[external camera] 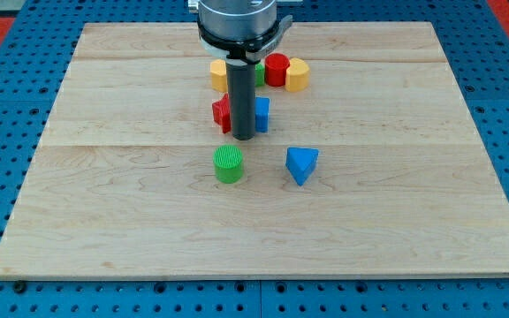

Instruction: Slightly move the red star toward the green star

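The red star [221, 113] lies near the board's middle, its right side hidden behind my rod. My tip [242, 139] rests on the board just below and to the right of the red star, between it and a blue block [262, 114]. A green block [260, 74], mostly hidden by the rod, sits above them in the top cluster; its shape cannot be made out. A green ribbed cylinder [229, 164] stands just below my tip.
The top cluster also holds a yellow block [218, 75], a red cylinder [277, 69] and a yellow heart-like block [298, 75]. A blue triangle [301, 164] lies lower right of my tip. The wooden board [104, 194] sits on a blue pegboard.
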### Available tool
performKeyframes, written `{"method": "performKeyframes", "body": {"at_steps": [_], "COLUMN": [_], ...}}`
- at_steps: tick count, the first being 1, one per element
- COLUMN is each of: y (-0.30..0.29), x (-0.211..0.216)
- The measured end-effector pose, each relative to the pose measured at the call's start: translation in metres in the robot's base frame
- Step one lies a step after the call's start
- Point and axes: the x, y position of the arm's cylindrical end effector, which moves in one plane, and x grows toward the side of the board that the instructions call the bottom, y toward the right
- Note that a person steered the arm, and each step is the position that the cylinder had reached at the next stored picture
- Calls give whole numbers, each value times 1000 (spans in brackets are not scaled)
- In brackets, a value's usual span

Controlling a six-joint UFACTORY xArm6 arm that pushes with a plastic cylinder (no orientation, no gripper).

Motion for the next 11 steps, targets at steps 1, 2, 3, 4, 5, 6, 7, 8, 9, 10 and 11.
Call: {"method": "performKeyframes", "body": {"at_steps": [1, 2, 3, 4, 5, 6, 7, 8, 9, 10, 11], "y": [0, -17, -48, -62, -46, -17, -15, -26, -59, -77, -65], "x": [9, 21, 20, 14, 10, -2, -15, -16, -18, -22, -22]}}
